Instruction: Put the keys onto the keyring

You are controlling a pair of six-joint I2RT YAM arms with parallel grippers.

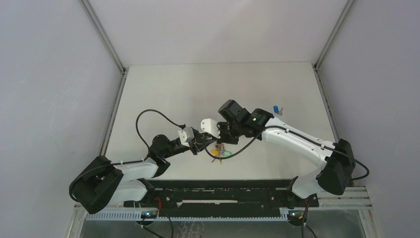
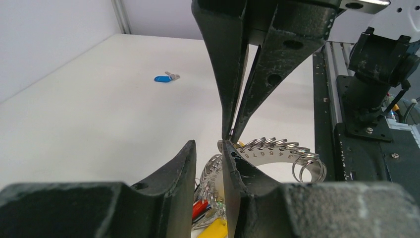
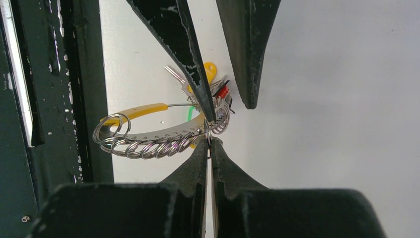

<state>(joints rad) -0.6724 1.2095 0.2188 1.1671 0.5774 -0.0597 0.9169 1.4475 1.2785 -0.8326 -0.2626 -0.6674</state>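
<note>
The keyring [image 3: 148,141] is a curved, numbered metal band strung with several small silver rings, and red, yellow and green capped keys [image 3: 218,89] hang bunched at one end. My right gripper [image 3: 208,141] is shut on one small ring at the end of the band. My left gripper [image 3: 231,111] stands open opposite it. One finger [image 3: 198,79] of the left gripper touches the ring bunch and the other is clear. In the left wrist view the band [image 2: 277,151] curves past my left gripper [image 2: 208,146]. A blue-capped key [image 1: 276,109] lies alone on the table, far right.
Both arms meet over the near middle of the white table [image 1: 198,89], just in front of the black rail [image 1: 218,191] at its near edge. Grey walls enclose the table on three sides. The blue key [image 2: 166,78] is well away from both grippers.
</note>
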